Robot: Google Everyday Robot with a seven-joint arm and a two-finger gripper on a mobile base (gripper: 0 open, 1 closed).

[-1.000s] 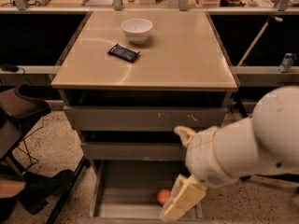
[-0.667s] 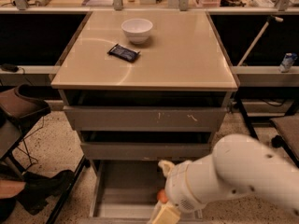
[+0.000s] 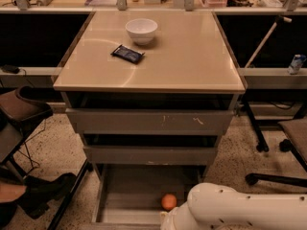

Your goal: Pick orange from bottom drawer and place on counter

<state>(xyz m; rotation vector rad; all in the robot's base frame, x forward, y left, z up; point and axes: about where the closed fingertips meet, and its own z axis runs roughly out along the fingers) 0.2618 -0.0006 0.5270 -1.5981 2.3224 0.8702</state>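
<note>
1. Cannot see the gripper itself: cut off by the bottom edge, past the end of the white arm [image 3: 240, 207] low on the right; cannot tell whether parted or closed.
2. Just beside that arm's end, on the flat grey floor of the pulled-out bottom drawer [image 3: 125, 195]: the orange [image 3: 168, 201], right of the middle.
3. Above, two shallower drawers [image 3: 148, 122], scuffed on the fronts, each under a dark gap.
4. On top, the glossy beige counter [image 3: 192, 56], bearing a white bowl [image 3: 141, 30] and a dark packet [image 3: 127, 54] close together toward the back left.
</note>
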